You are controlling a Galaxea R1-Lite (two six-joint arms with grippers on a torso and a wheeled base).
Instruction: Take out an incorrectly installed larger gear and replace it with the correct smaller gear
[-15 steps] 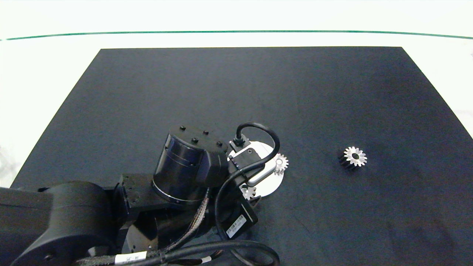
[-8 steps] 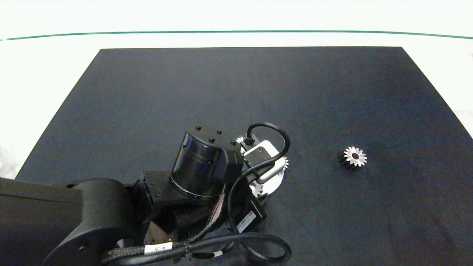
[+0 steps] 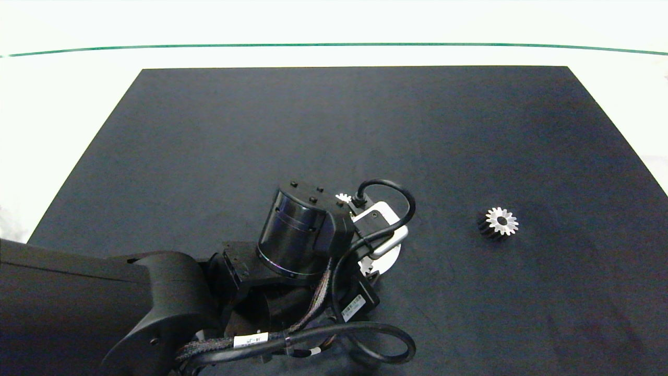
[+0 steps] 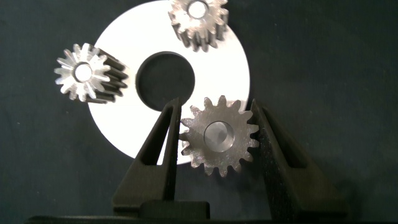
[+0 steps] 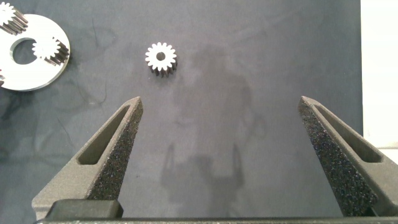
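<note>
Larger gear [image 3: 501, 221] alone on bare mat [image 3: 365, 130], approach open all sides; left arm [image 3: 292, 245] prob. blocks plate [image 4: 233, 74].

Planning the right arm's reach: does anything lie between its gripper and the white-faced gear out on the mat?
Nothing visible: only bare black mat separates the open right gripper from the white-faced, dark-flanked larger gear.

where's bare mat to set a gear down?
Bare: the black mat beyond the left arm, and between the white disc and the larger gear. Crowded: the disc, where the left claw brackets a small gear.
</note>
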